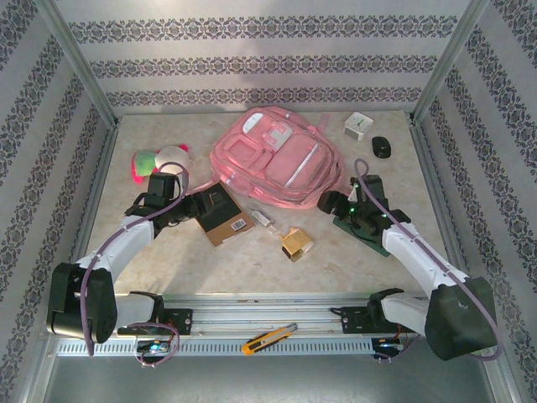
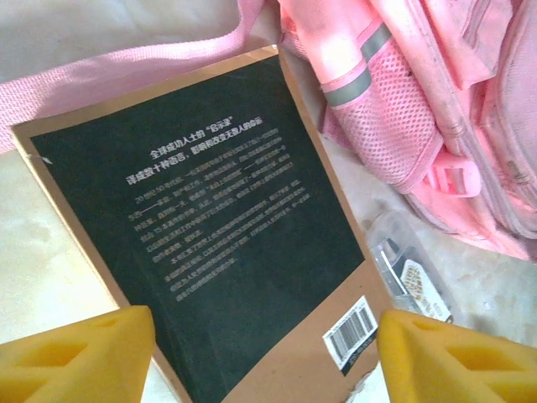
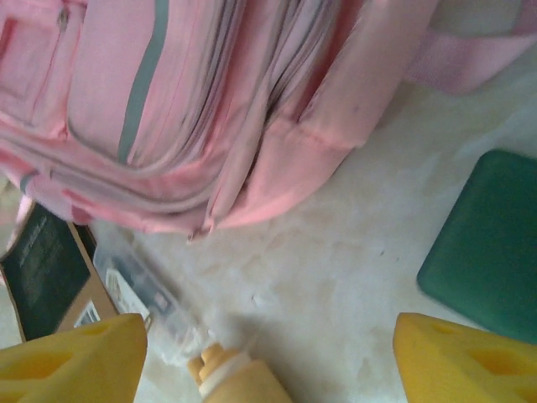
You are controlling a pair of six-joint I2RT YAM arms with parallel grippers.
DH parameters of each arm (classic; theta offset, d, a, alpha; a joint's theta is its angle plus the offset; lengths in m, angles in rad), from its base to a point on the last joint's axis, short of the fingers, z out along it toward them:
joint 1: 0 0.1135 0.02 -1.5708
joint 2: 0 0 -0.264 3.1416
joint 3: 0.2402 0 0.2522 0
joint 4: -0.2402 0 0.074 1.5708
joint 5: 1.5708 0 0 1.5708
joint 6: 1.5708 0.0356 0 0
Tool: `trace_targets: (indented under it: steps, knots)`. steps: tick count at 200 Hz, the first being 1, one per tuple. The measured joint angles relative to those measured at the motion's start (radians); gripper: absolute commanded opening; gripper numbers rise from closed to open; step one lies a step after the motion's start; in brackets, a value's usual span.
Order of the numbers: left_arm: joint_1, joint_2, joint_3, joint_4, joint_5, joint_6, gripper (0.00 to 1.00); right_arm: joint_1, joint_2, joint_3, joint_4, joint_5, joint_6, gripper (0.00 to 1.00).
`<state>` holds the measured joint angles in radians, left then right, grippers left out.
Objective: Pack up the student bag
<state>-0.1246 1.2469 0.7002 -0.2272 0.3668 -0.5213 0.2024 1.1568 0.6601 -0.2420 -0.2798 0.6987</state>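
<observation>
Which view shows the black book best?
Left wrist: the book spreads across the frame, its printed text and barcode clear. Top external shows the book small, beside the backpack. Right wrist catches one corner at the lower left.
</observation>
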Motion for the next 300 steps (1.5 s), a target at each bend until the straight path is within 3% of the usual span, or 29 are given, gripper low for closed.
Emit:
trace_targets:
  steps: [81, 139, 157, 189, 211, 249, 300]
  knots:
    - [0.000, 0.024, 0.000, 0.039, 0.023, -0.012, 0.68, -0.115, 0.387, 0.282, 0.063, -0.055, 0.016, 0.59]
    - [-0.001, 0.056, 0.005, 0.057, 0.026, -0.012, 0.68, -0.122, 0.551, 0.356, 0.072, -0.046, 0.016, 0.37]
    - [-0.001, 0.065, 0.005, 0.063, 0.026, -0.015, 0.66, -0.122, 0.557, 0.356, 0.076, -0.039, 0.012, 0.30]
    - [-0.001, 0.080, 0.005, 0.087, 0.033, -0.034, 0.59, -0.122, 0.552, 0.318, 0.114, -0.026, 0.028, 0.09]
    - [-0.003, 0.087, 0.008, 0.102, 0.045, -0.042, 0.58, -0.121, 0.521, 0.265, 0.156, -0.024, 0.053, 0.02]
    - [-0.031, 0.163, 0.061, 0.158, 0.063, -0.048, 0.55, -0.062, 0.396, 0.143, 0.194, -0.011, 0.110, 0.00]
    - [-0.084, 0.394, 0.217, 0.226, 0.078, -0.053, 0.47, 0.129, 0.238, -0.004, 0.255, 0.092, 0.247, 0.00]
